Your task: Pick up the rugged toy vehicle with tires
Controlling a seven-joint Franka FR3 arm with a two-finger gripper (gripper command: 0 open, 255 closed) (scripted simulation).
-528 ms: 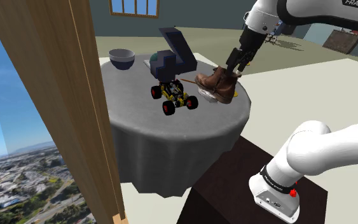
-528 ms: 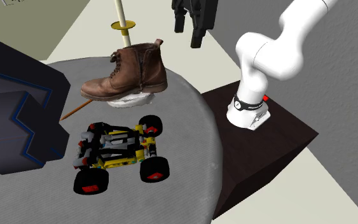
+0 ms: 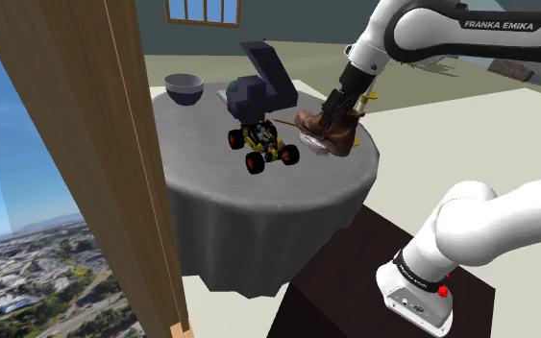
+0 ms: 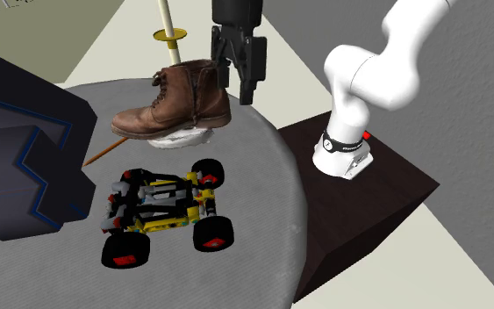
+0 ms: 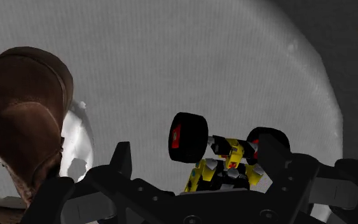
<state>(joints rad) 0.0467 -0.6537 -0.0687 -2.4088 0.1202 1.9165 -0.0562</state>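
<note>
The toy vehicle (image 3: 262, 149) is a yellow and black buggy with fat black tires and red hubs, standing on the round grey-clothed table (image 3: 220, 197). In the second exterior view the buggy (image 4: 166, 206) sits in front of a brown boot (image 4: 179, 101). My gripper (image 4: 238, 88) hangs open just beside the boot's ankle, above the table and well short of the buggy. From the shoulder view the gripper (image 3: 333, 110) is over the boot (image 3: 331, 132). Between the spread fingers of the gripper (image 5: 196, 153), the wrist view shows the buggy (image 5: 225, 159) further off and, outside them to the left, the boot (image 5: 18, 114) close by.
A large dark blue angular object (image 4: 17, 158) stands close behind the buggy. A dark bowl (image 3: 184, 88) sits at the table's far side. Crumpled white stuff (image 4: 179, 136) and a thin stick (image 4: 104, 151) lie under the boot. A wooden panel (image 3: 86, 144) stands at the shoulder view's left.
The gripper has come down and shifted toward the second exterior view's left, from above the table's edge to right beside the boot's ankle. The buggy and boot have not moved.
</note>
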